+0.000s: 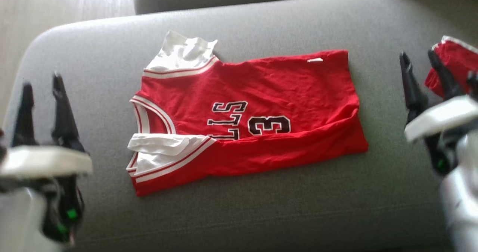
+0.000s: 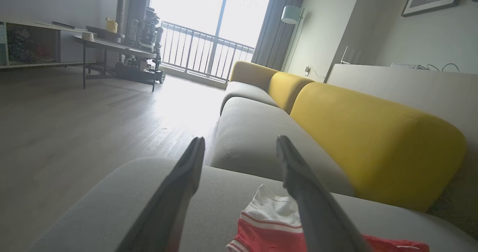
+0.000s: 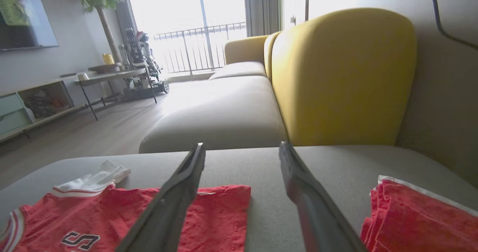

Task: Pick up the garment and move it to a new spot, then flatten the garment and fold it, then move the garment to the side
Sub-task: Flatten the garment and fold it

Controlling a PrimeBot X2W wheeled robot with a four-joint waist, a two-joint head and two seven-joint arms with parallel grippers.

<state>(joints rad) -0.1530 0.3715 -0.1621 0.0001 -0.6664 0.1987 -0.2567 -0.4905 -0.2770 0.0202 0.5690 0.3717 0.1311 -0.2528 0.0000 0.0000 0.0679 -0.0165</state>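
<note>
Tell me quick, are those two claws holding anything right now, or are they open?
Left gripper: open, holding nothing.
Right gripper: open, holding nothing.
The red jersey lies on the sofa between them.

The left gripper (image 1: 41,82) and right gripper (image 1: 418,54) share long dark tapered fingers (image 1: 63,114), white collars (image 1: 41,160), silvery forearms (image 1: 459,199), perhaps small green lights (image 1: 71,214).

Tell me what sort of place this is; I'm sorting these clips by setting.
Most likely a home living room: a long sofa with grey seats and yellow backrests, a wall-mounted TV, and a curtained glass door onto a balcony railing.
</note>
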